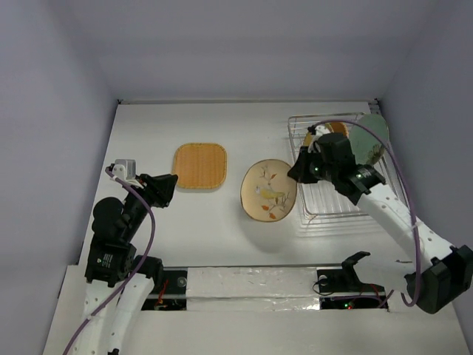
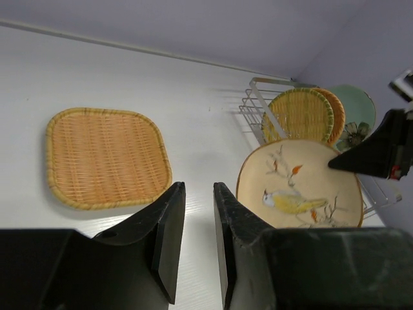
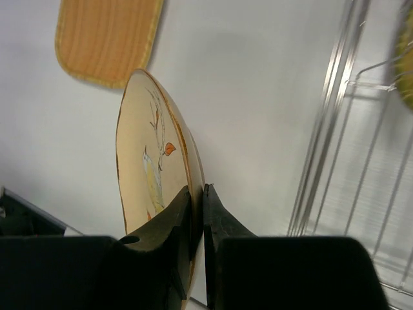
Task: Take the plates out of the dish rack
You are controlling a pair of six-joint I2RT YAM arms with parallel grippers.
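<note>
The orange rounded-square plate (image 1: 199, 166) lies flat on the table, also in the left wrist view (image 2: 106, 158). My right gripper (image 1: 295, 174) is shut on the rim of the cream branch-and-flower plate (image 1: 267, 191), which it holds tilted just left of the dish rack (image 1: 332, 204); the right wrist view shows the jaws (image 3: 197, 194) pinching its edge (image 3: 145, 155). The yellow-green checked plate (image 1: 319, 136), the orange round plate (image 2: 337, 111) and the pale green plate (image 1: 371, 137) stand in the rack's far end. My left gripper (image 1: 170, 183) is open and empty, near the square plate's front left corner.
The rack's near slots (image 3: 361, 194) hold nothing. Pale lavender walls enclose the table at the back and both sides. The arm bases and a foil-covered strip (image 1: 251, 281) line the near edge.
</note>
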